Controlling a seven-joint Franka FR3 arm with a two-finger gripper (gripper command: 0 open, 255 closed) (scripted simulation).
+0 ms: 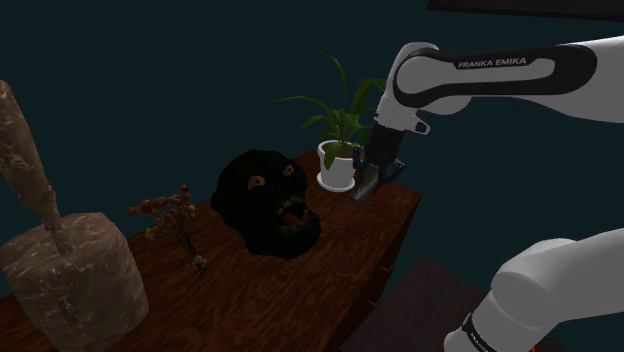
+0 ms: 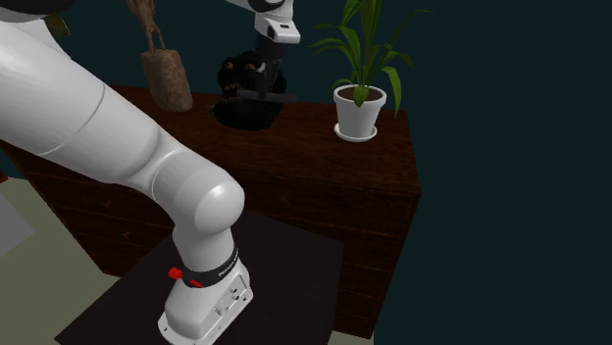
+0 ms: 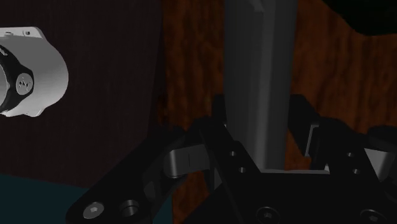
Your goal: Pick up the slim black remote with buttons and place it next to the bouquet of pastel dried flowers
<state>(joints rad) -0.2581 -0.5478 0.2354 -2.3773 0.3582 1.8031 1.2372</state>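
Note:
The slim dark remote runs straight out between my fingers, clasped by both. My black gripper is shut on it, holding the remote tilted just over the dark wooden table beside the white plant pot. The second exterior view shows the gripper with the remote as a grey bar in front of a black head-shaped object. The bouquet of dried flowers stands further toward the shoulder view's left, past the black head.
A green plant in a white pot stands near the table's corner. A tall stone sculpture on a block sits at the shoulder view's lower left. My white base stands on a dark box before the table.

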